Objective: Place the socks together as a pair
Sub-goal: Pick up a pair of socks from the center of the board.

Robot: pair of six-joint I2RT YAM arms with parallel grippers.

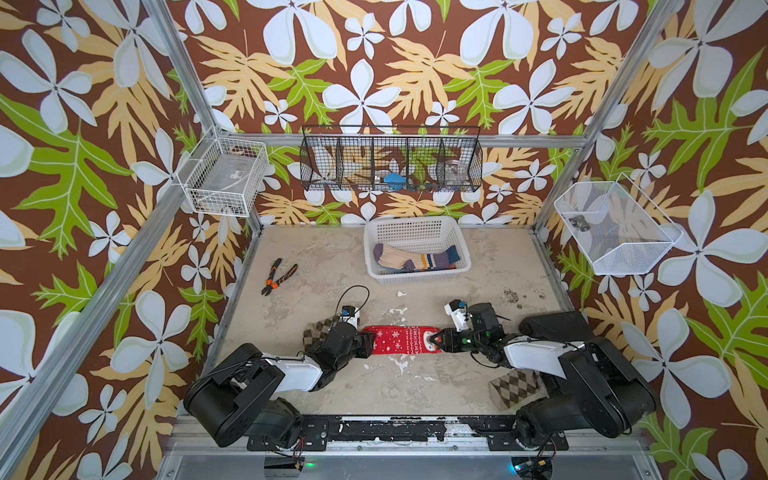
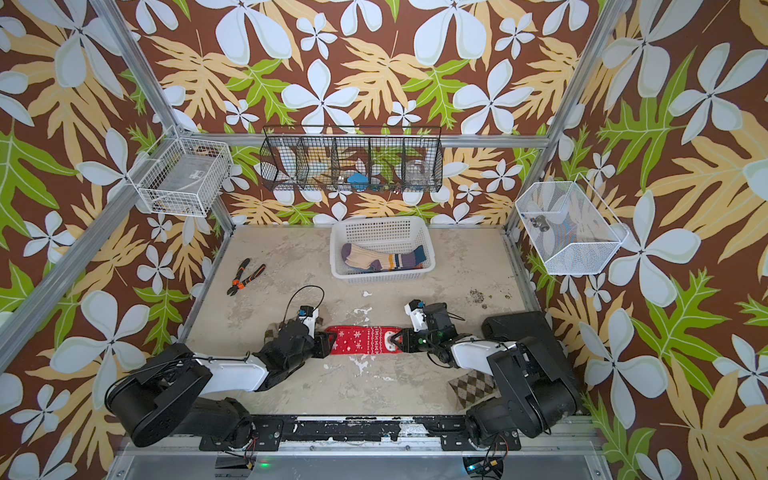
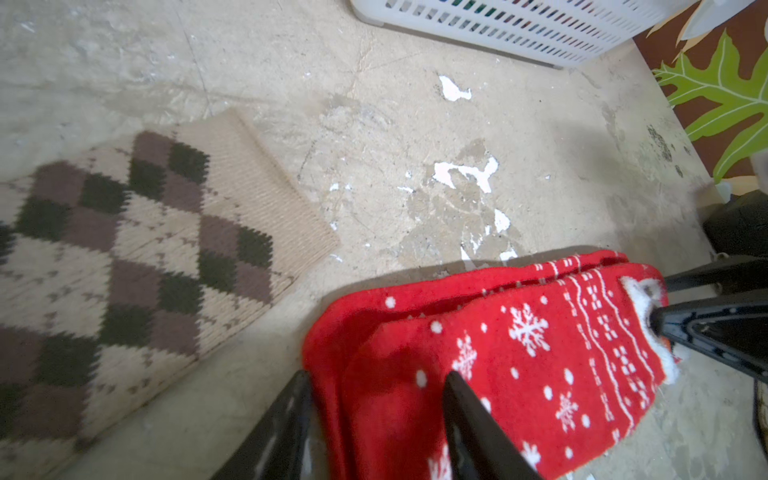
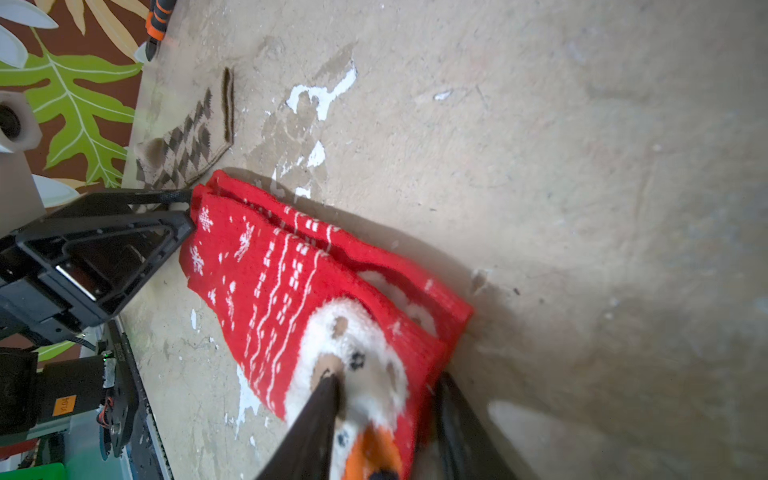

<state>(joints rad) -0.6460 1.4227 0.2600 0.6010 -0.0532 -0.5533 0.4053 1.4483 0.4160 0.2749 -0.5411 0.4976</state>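
Two red snowflake socks (image 1: 401,340) (image 2: 363,340) lie stacked as a pair, between both grippers on the table. My left gripper (image 1: 368,345) (image 3: 378,378) is closing on their red snowflake end (image 3: 519,353). My right gripper (image 1: 436,338) (image 4: 386,378) is closing on the white and orange end (image 4: 291,270). One brown argyle sock (image 1: 318,330) (image 3: 124,257) lies flat behind the left wrist. Another brown argyle sock (image 1: 515,386) (image 2: 473,386) lies partly under the right arm. A cream sock with purple toe (image 1: 390,255) and a blue striped sock (image 1: 440,259) rest in the basket.
The white plastic basket (image 1: 372,249) (image 3: 519,29) stands at the back middle of the table. Orange-handled pliers (image 1: 278,276) lie at the back left. A black block (image 1: 557,324) sits by the right wall. Wire baskets hang on the walls.
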